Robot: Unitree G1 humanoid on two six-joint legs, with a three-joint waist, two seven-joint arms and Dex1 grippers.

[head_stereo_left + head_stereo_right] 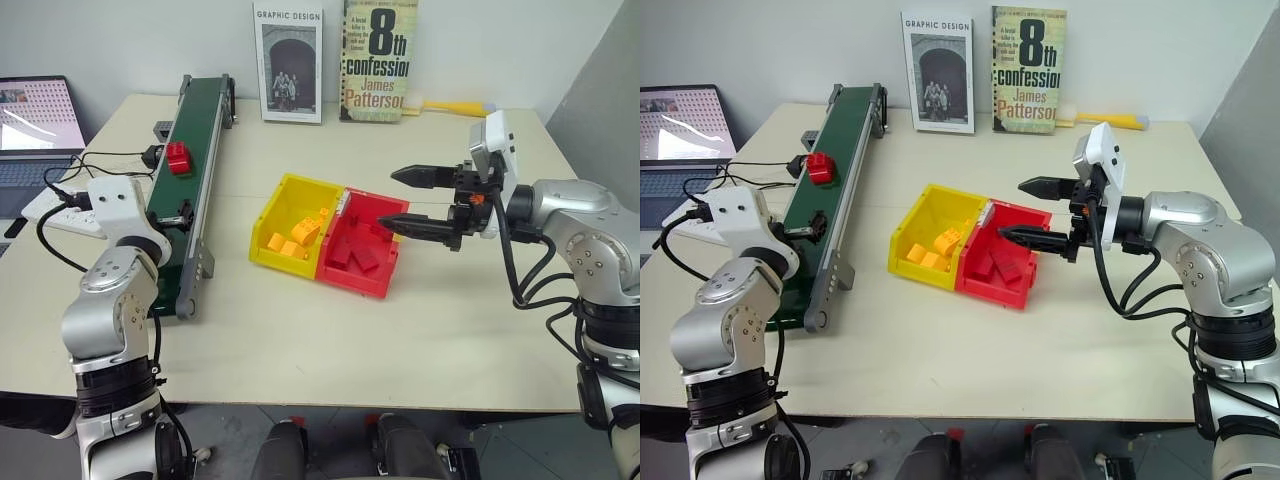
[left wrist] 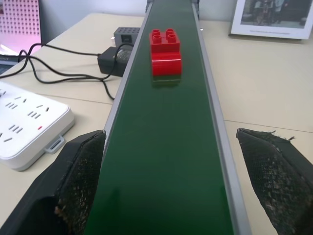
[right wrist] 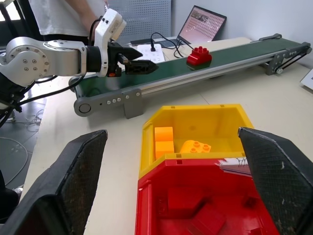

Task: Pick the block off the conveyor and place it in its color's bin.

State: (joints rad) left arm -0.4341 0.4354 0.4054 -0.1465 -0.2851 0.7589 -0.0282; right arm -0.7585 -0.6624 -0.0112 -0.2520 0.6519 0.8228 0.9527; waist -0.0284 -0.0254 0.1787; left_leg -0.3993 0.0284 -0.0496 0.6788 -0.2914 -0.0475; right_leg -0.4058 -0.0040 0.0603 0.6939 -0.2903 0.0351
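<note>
Left gripper [image 2: 171,181] jaws wide, low over conveyor [image 1: 190,150]; block [image 1: 178,157] up ahead. Mistimed closing could knock it off. Right gripper [image 1: 418,203] jaws wide, empty, by bin [image 1: 385,272].

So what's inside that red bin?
The red bin holds several loose red bricks, lying jumbled. Its near wall hides part of the floor, so an exact count is not possible.

Left arm bent at the near left, left gripper [image 1: 818,225] level and pointing toward the far side, fingers [image 2: 73,181] spread wide with nothing between them, right arm reaching in from the right, right gripper [image 1: 408,199] pointing left, fingers [image 3: 63,186] wide apart, holding nothing
</note>
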